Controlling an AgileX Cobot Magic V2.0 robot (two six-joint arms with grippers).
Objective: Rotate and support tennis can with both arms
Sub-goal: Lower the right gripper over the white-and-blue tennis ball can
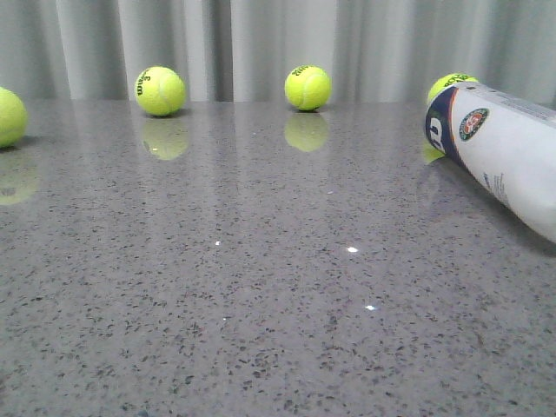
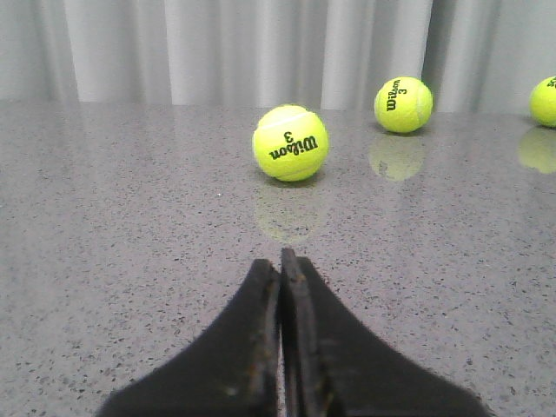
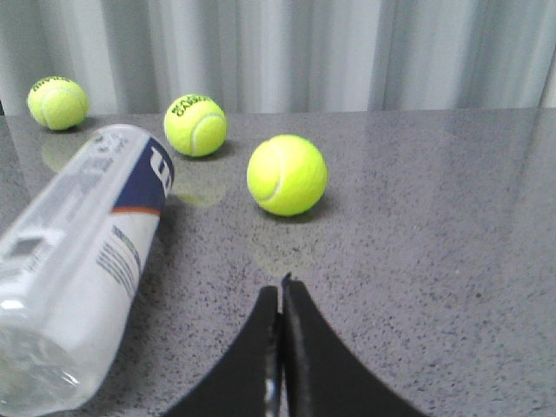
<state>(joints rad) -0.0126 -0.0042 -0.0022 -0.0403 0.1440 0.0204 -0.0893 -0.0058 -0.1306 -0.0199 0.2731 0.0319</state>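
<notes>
Lying flat: one tennis can (image 1: pixel 508 152); four tennis balls (image 1: pixel 160 91).

— Where is there room to pass?
— The middle and near surface (image 1: pixel 261 287) lies open.
— And in the way?
— Tennis balls (image 1: pixel 307 88) line the far edge; the tennis can (image 1: pixel 504 152) lies on its side at the right.

A: What sort of place is this?
B: A staged test bench, lab-like. A polished grey speckled tabletop (image 1: pixel 261 295) mirrors what stands on it.
A: And at the far side?
B: A pale pleated curtain (image 1: pixel 261 43) closes off the whole backdrop.
</notes>
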